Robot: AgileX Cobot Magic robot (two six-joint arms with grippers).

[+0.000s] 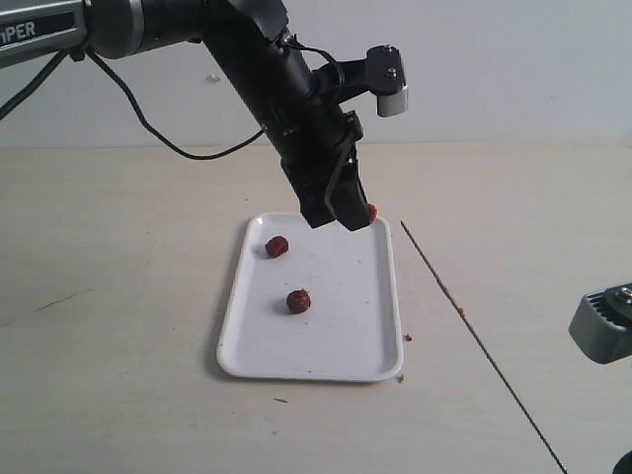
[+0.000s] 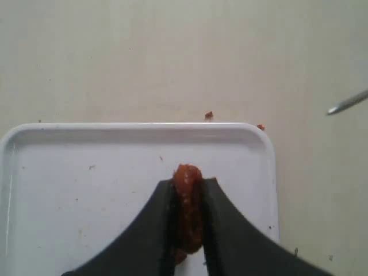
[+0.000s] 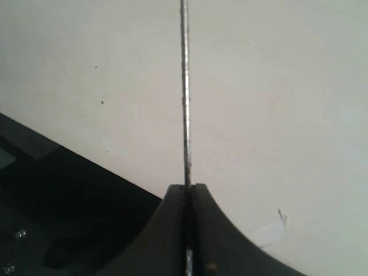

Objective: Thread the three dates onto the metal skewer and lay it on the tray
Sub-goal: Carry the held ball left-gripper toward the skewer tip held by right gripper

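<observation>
On the pale surface (image 1: 109, 257), the white tray (image 1: 296, 360) carries a far date (image 1: 276, 246) near its left rim and a middle date (image 1: 298, 301), apart from each other. Over the tray's far right corner the left claw (image 1: 341, 219) hides most of the third date (image 1: 371, 210) from the exterior camera. The left wrist view shows its black fingers (image 2: 155, 230) pinching that date lengthwise above the tray. Crumbs (image 1: 407, 338) lie beside the rim. Right of the tray the metal skewer (image 1: 474, 331) runs diagonally, its tip toward the tray's far corner, held well above the surface. The right claw (image 3: 188, 190), pressed together, grips its near end.
</observation>
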